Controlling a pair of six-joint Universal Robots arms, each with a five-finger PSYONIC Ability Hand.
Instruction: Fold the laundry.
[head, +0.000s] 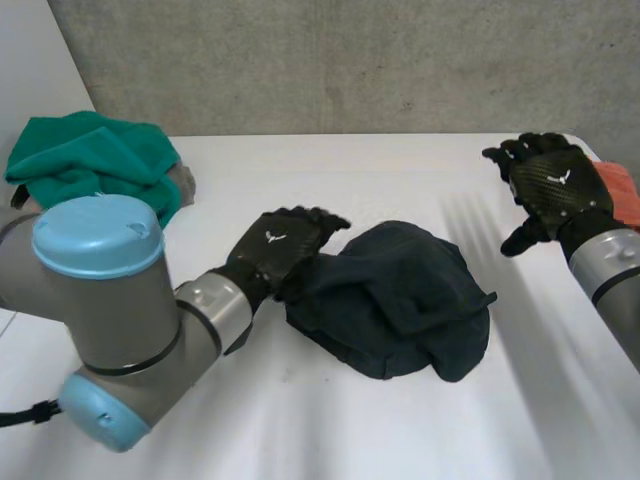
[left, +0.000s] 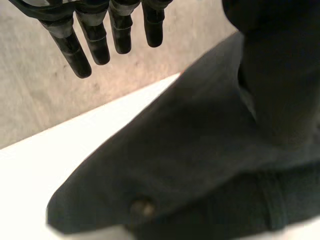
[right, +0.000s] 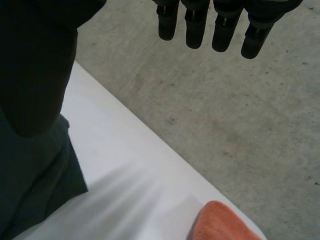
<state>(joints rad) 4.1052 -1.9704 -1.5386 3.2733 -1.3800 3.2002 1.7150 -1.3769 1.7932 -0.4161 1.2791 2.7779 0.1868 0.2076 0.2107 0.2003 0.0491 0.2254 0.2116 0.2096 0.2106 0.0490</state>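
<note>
A green cloth (head: 90, 160) is heaped at upper left, the left hand (head: 285, 245) is held released at the left edge of the crumpled dark cloth (head: 400, 300) at centre, judged best spread flat before any fold, and the right hand (head: 545, 180) is raised, released, at upper right.

- Dark cloth (head: 400, 300): soft, matt fabric from where I sit.
- Green towel (head: 95, 160): fuzzy terry.
- Table (head: 330, 180): smooth matt white.
- Right hand (head: 548, 185): glossy carbon-weave shell.
- Wall (head: 350, 60): rough concrete.

Left hand (head: 283, 243) low, fingers (left: 97, 45) straight, right hand (head: 548, 183) raised, fingers (right: 196, 30) straight
</note>
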